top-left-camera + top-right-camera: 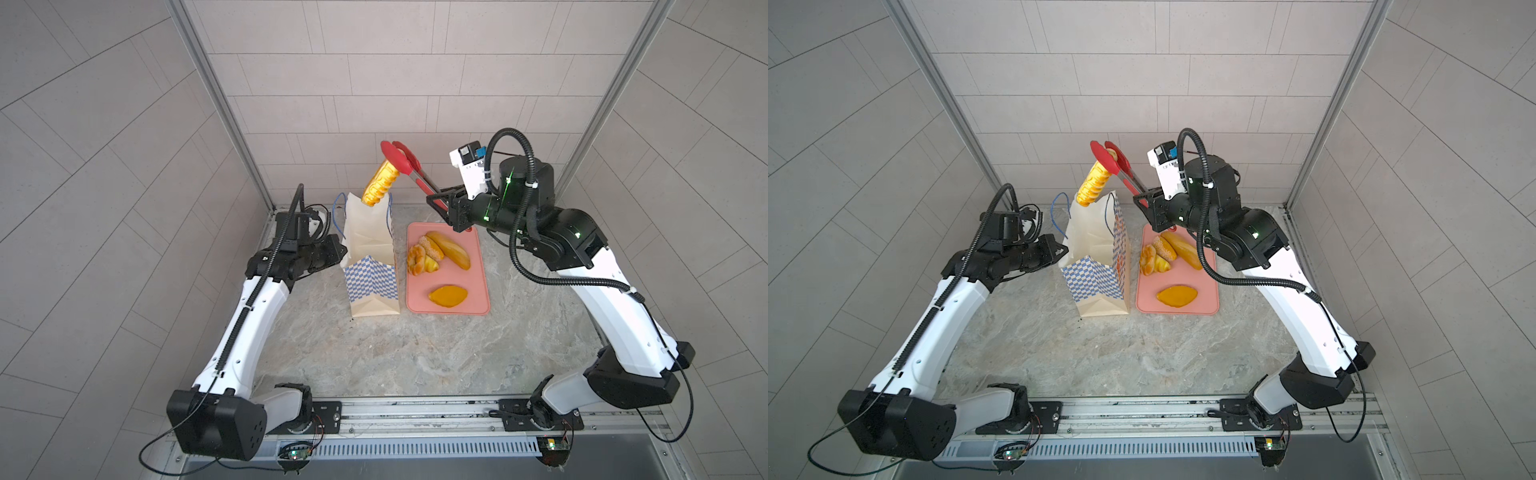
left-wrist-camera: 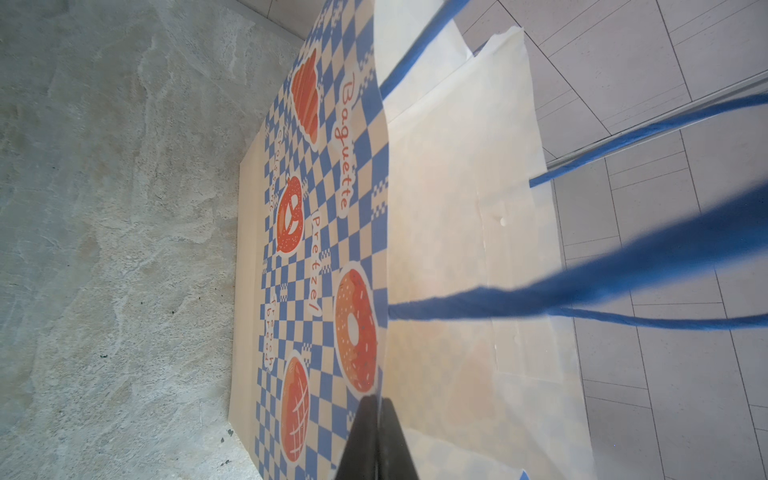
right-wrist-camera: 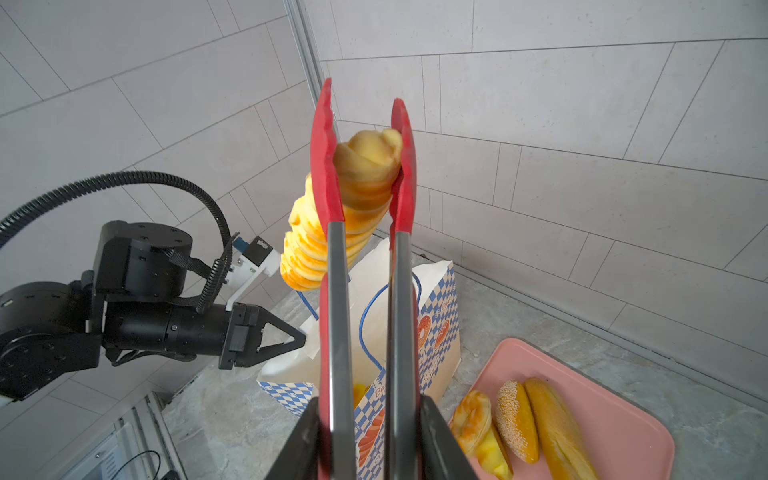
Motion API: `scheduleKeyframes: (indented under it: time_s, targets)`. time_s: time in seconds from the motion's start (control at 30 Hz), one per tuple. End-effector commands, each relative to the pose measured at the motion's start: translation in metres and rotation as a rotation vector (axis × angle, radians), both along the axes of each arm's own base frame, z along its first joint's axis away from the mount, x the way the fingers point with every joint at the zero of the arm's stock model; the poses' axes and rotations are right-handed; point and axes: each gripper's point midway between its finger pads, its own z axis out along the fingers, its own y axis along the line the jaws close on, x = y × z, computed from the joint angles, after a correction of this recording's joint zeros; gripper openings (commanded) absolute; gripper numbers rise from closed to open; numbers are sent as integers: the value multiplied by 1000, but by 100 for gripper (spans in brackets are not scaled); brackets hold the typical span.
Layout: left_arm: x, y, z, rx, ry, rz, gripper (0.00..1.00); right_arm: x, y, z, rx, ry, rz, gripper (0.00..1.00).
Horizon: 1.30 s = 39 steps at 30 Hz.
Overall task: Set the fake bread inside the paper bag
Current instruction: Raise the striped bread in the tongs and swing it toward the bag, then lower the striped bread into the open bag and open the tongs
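Observation:
The paper bag [image 1: 370,270] [image 1: 1096,274] stands open on the table. My left gripper [image 1: 343,249] [image 2: 379,405] is shut on its left rim. My right gripper [image 1: 436,199] [image 3: 370,401] is shut on the handles of red tongs [image 1: 405,164] [image 3: 326,166]. The tongs pinch a long twisted piece of fake bread [image 1: 378,185] [image 1: 1094,185] [image 3: 365,174], which hangs tilted over the bag's mouth with its lower end at the far rim. A yellow piece [image 3: 359,390] shows inside the bag. More fake bread lies on the tray: a long loaf [image 1: 451,249], a sesame bun [image 1: 432,248], a braided piece [image 1: 419,262] and an oval piece [image 1: 448,296].
A flat pink tray [image 1: 478,286] [image 1: 1208,286] lies right of the bag on the marble tabletop. The bag's blue cord handles [image 2: 623,282] stick up at its rim. Tiled walls close the back and both sides.

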Motion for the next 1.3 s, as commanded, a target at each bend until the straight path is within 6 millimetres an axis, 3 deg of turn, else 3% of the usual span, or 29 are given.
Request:
scheduleKeyframes:
  time_s: [0.0,0.77,1.27]
  targets:
    - [2,-2,13,2,-37,-6,0,-3,0,13,-77,-91,-22,34]
    - [2,-3,11,4,-31,-5,0,-3,43,-32,-411,-151,-37,34]
    - [1,-2,12,4,-35,-5,0,-3,54,-54,-508,-137,-38,38]
